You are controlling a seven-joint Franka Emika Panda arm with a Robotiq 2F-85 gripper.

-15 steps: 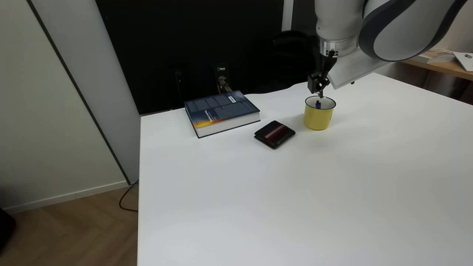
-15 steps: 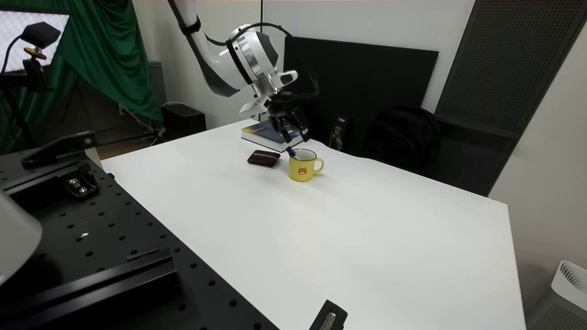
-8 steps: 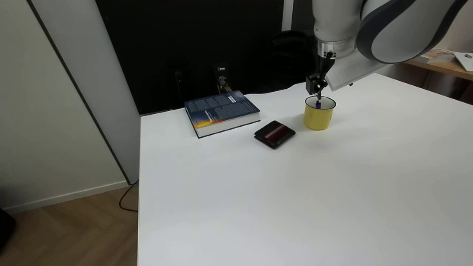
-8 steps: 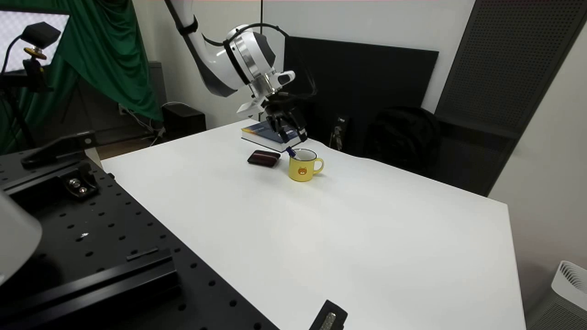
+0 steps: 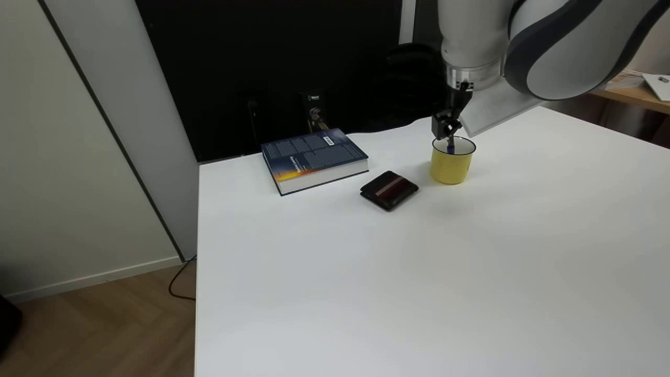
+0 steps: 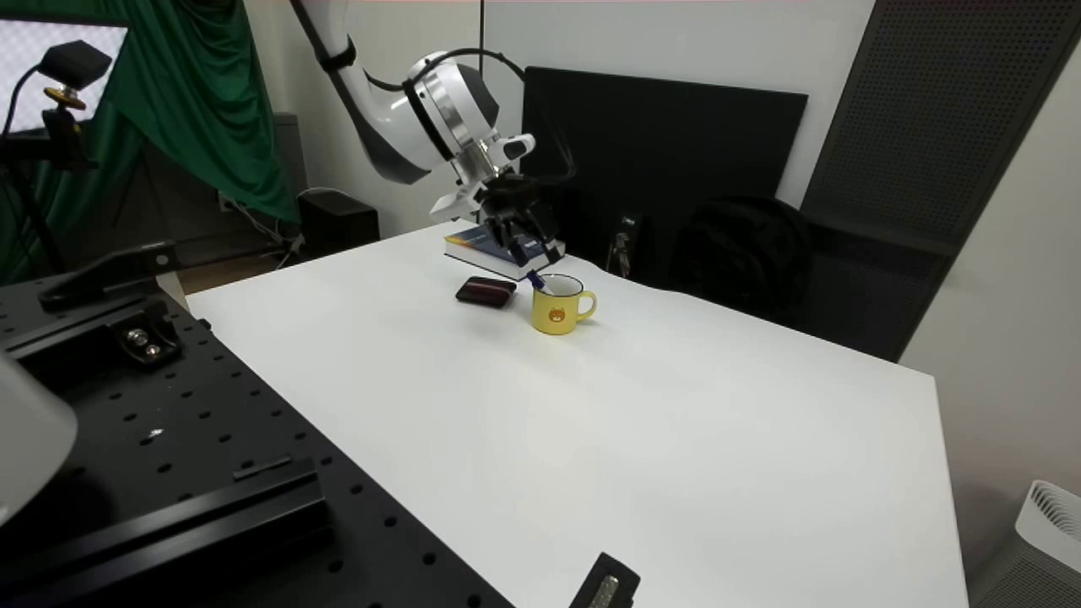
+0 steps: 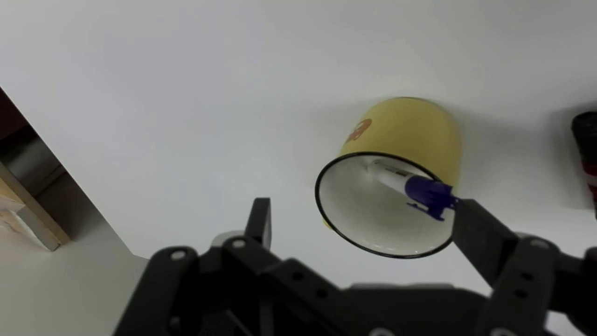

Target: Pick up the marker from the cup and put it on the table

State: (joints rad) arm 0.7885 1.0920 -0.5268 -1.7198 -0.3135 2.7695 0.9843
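Two black fingers (image 7: 487,245) come up from the bottom edge of the wrist view, spread wide, so the gripper (image 7: 361,224) has a broad gap between its tips. The fingertip at lower right overlaps the end of the marker's blue cap; I cannot tell whether they touch. That marker (image 7: 410,185) leans inside the cup (image 7: 410,130), right of centre, white end down in it and cap up by the dark rim. Around it spreads the white table (image 7: 186,116), and part of a wallet (image 7: 586,135) shows at the right edge.

In an exterior view, a black perforated board (image 6: 190,447) fills the lower left. Past it, near the centre of the frame, the cup stands upright, handle to the right, with the cap jutting above the rim at its upper left. The wallet lies just left of the cup. Farther back, a thick blue book (image 6: 483,241) lies flat, partly behind the gripper. From the upper left descends the white arm (image 6: 397,127). Beyond everything stands a black panel (image 6: 659,127).
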